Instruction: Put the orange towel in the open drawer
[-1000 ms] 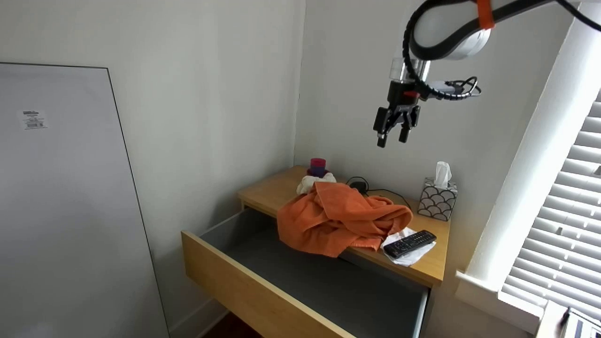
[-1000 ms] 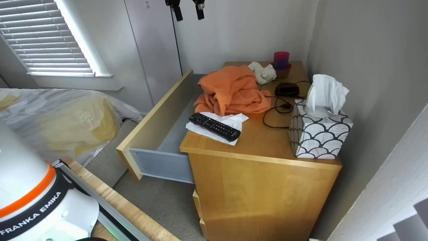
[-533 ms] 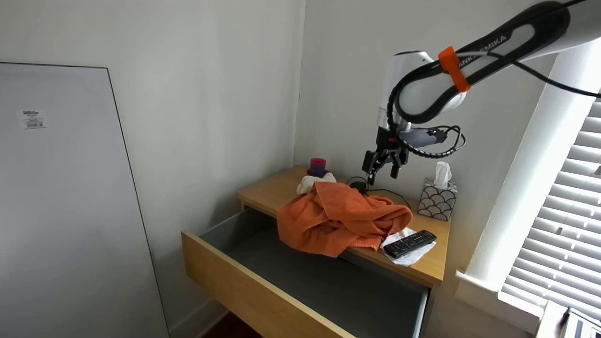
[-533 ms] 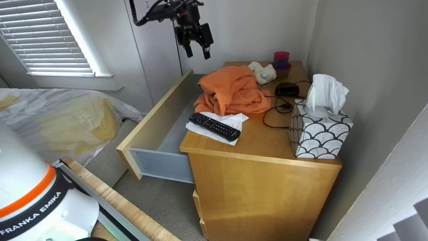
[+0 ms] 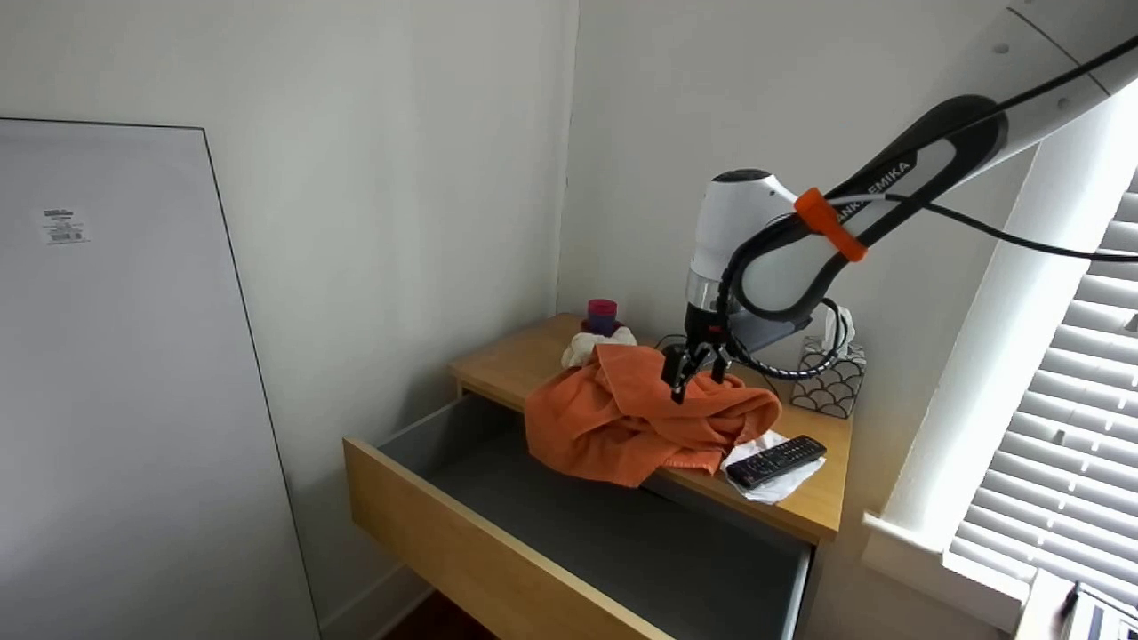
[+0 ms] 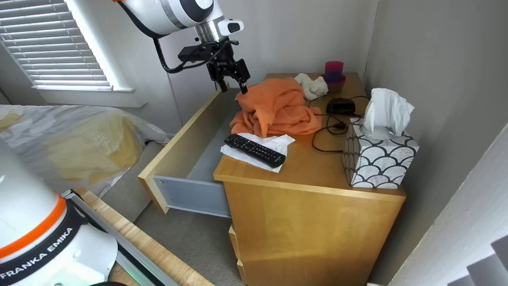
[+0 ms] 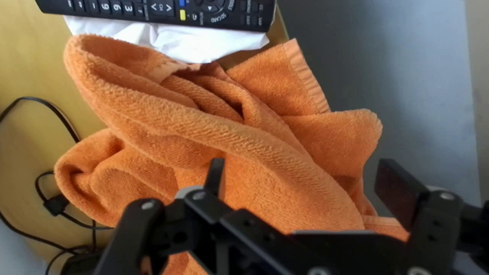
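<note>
end effector (image 7: pixel 301 165): fingers (image 7: pixel 399 187) spread, wide gap between them, aimed down at the orange towel (image 5: pixel 605 440). per wrist view, one finger is over the towel, the other just past its drawer-side edge; contact with the cloth: cannot tell.

arm (image 5: pixel 933 164) pose: in an exterior view, forearm slopes down toward the towel, orange strap (image 5: pixel 829 225) around it; bent near the wrist, so the last link stands above the towel, close to upright with a lean.

towel: rumpled heap on the surface (image 6: pixel 317 171), front folds overhanging the open drawer (image 5: pixel 462 556), which lies below and in front of it.

just beside the towel: black remote (image 6: pixel 256 150) on white paper (image 6: pixel 279 143); toward the opposite end, white bundle (image 6: pixel 311 85). wall side of the towel: small black box (image 6: pixel 340 106). farther from the towel: tissue box (image 6: pixel 379 159); red and blue cup (image 6: pixel 333 71) beyond the bundle.
</note>
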Motion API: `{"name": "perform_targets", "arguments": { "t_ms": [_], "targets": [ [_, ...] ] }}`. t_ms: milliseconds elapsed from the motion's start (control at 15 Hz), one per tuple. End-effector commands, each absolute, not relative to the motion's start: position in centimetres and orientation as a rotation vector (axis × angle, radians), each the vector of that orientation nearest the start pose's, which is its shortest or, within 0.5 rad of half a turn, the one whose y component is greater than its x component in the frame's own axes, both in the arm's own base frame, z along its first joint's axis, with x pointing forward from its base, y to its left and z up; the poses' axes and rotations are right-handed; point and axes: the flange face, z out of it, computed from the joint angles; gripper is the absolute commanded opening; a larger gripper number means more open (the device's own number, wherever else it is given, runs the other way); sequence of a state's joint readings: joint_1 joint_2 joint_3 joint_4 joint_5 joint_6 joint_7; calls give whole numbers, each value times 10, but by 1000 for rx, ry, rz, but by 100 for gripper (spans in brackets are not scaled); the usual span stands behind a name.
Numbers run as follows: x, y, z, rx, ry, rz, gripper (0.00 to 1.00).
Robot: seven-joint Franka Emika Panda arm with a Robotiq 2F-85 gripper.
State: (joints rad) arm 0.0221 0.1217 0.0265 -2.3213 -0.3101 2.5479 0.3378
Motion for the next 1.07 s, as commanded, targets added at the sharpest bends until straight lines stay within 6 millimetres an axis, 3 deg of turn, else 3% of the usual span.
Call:
{"name": "perform_targets", "arguments": {
  "t_ms": [0, 267, 533, 600, 1000],
  "targets": [
    [518, 37, 274, -3354, -176, -284, 100],
    [516, 29, 259, -3448, -479, -337, 100],
    [513, 18, 246, -3492, -664, -367, 100],
    [511, 17, 244, -3499, -704, -377, 83],
    [510, 24, 236, -3512, -865, -407, 35]
  ]
}}
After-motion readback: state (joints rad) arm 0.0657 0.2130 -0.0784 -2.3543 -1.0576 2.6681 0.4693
